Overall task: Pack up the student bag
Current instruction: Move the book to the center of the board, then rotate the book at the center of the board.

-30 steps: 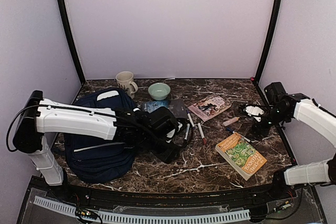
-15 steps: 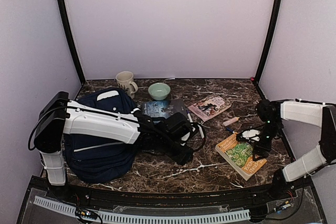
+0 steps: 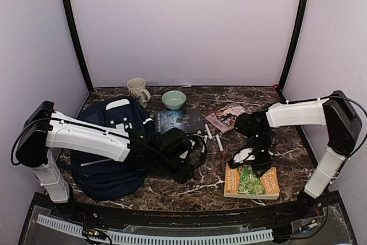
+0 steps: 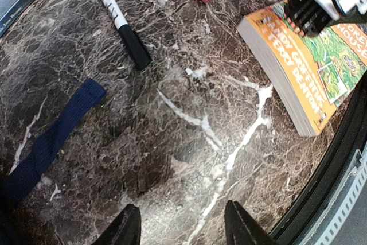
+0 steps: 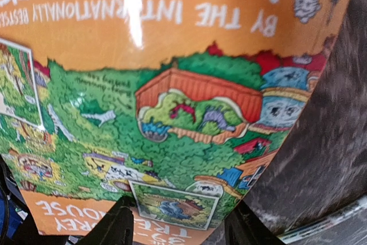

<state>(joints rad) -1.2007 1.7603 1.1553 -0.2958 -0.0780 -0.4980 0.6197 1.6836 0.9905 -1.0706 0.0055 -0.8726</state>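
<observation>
Clutter lies across the middle of the table (image 3: 189, 190). A dark book (image 3: 180, 120) sits just right of the bag (image 3: 106, 159), with two markers (image 3: 220, 146) beside it. A pale illustrated book (image 3: 226, 116) lies farther back, and an orange book (image 3: 251, 181) lies flat near the front right. A mug (image 3: 136, 90) and a bowl (image 3: 174, 99) stand near the back wall, the mug just beside the bag's far end.

The bag lies flat at the left, and the left arm reaches across it. The left gripper (image 4: 183, 230) hangs over bare marble past the bag's right side, its jaws apart with nothing between them. A blue strap (image 4: 51, 142) trails on the stone near it.

The right gripper (image 5: 180, 225) points down at the orange book's far end with its fingers apart, and the cover fills its view. Whether the tips touch the cover cannot be told.

Open marble runs between the left gripper and the orange book and along the front edge, where a black rail borders the table.

The top is dark brown marble with white veins. Pale lilac walls close three sides, with black posts in the back corners.
</observation>
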